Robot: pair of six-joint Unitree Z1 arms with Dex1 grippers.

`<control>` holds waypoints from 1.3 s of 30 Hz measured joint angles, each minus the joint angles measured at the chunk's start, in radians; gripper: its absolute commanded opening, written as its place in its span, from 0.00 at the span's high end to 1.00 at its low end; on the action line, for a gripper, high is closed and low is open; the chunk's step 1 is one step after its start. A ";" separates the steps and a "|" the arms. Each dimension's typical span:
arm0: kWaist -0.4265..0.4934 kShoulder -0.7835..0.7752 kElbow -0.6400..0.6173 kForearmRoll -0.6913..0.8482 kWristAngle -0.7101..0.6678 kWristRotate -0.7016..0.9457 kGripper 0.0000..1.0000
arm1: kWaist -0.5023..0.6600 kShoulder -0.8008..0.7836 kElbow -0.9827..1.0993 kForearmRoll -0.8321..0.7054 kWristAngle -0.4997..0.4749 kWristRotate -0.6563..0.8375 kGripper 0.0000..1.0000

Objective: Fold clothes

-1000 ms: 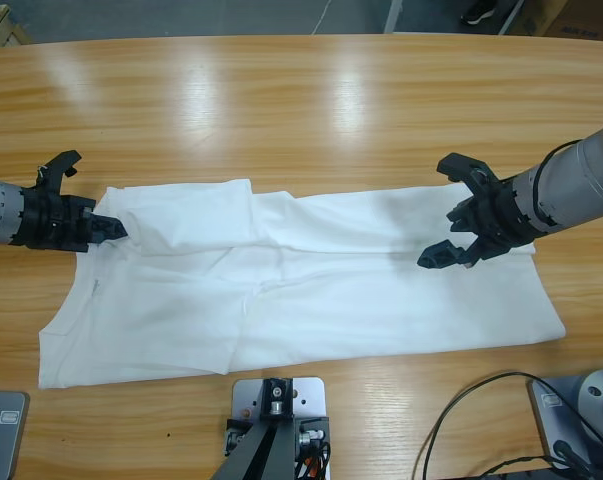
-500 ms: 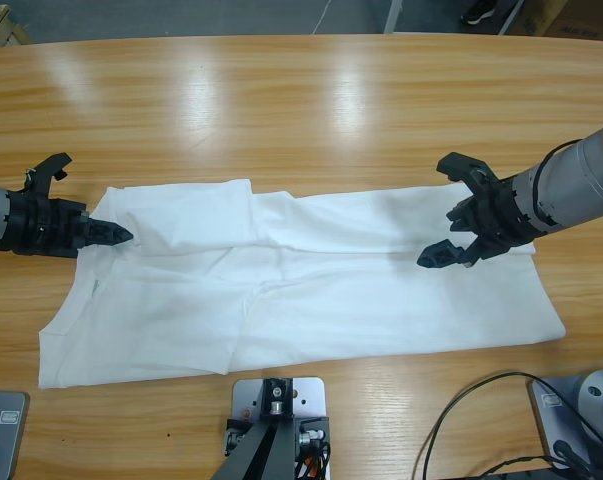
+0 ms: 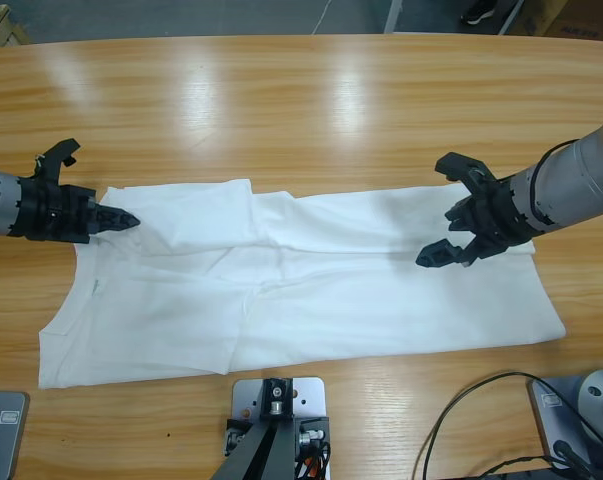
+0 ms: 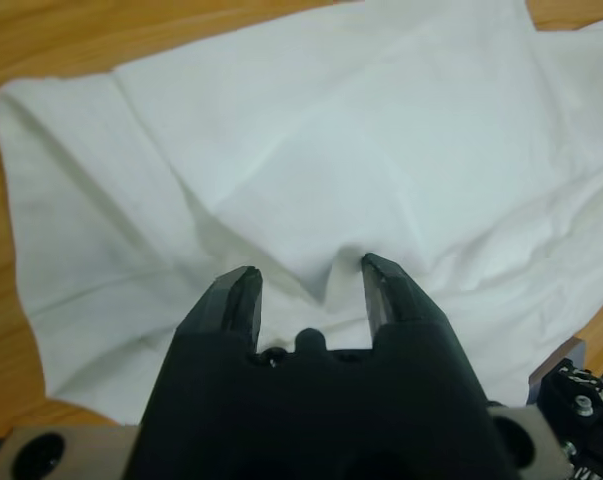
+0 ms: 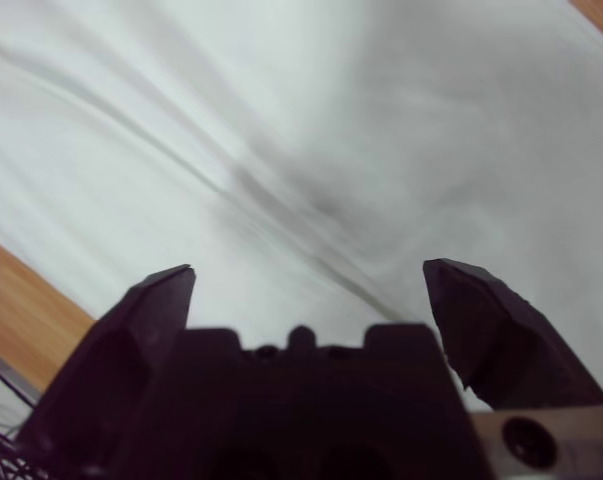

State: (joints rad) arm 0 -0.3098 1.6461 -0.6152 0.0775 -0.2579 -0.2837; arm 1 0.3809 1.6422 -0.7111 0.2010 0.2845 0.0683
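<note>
Cloth covers the near half of the table [image 3: 311,110]: a white shirt [image 3: 311,290] lies spread flat along its length, wrinkled, with a folded flap lying over its far left part and a long crease running across the middle. At the picture's left edge the left arm comes in low over the wood, and its hand [image 3: 121,219] sits at the shirt's far left corner, tips on the fabric's edge. In the left wrist view that hand [image 4: 311,285] has its jaws narrowly apart with a small raised ridge of shirt [image 4: 311,180] between the tips; whether the fabric is truly pinched I cannot tell. Bare wood shows beyond the cloth's edge there. Toward the right, the right arm reaches in from the picture's right edge, and its hand [image 3: 449,215] hangs over the shirt's far right part with jaws spread wide, holding nothing. The right wrist view shows the same hand [image 5: 306,285] wide apart above blurred white shirt [image 5: 311,150], with a strip of wood at the lower left.
</note>
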 measured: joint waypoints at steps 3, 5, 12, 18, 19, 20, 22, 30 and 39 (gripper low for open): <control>-0.014 0.020 0.000 -0.020 0.000 -0.009 0.75 | 0.000 0.000 0.000 -0.002 0.000 0.000 0.07; -0.022 0.027 0.000 -0.027 0.000 -0.012 0.83 | -0.001 0.000 0.000 -0.002 0.000 0.000 0.07; -0.027 0.031 0.003 -0.034 0.013 -0.013 1.00 | -0.007 0.000 0.000 -0.002 0.000 0.000 0.07; -0.027 0.031 0.009 -0.034 0.016 -0.013 1.00 | -0.007 0.000 0.000 -0.002 0.000 0.000 0.07; -0.027 0.031 0.010 -0.034 0.016 -0.013 1.00 | -0.007 0.000 0.000 -0.002 0.000 0.000 0.07; -0.027 0.031 0.011 -0.034 0.016 -0.013 1.00 | -0.007 0.000 0.000 -0.002 0.000 0.000 0.07; -0.027 0.031 0.014 -0.034 0.016 -0.013 1.00 | -0.007 0.000 0.000 -0.002 0.000 0.000 0.07; -0.027 0.021 -0.003 0.045 0.016 -0.013 1.00 | -0.007 0.000 0.000 -0.002 0.000 0.000 0.07; -0.028 -0.001 -0.226 0.393 -0.001 -0.012 1.00 | -0.007 0.000 0.000 -0.002 0.000 0.000 0.07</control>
State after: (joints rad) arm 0 -0.3376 1.6453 -0.8413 0.4705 -0.2584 -0.2961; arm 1 0.3734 1.6423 -0.7112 0.1989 0.2845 0.0682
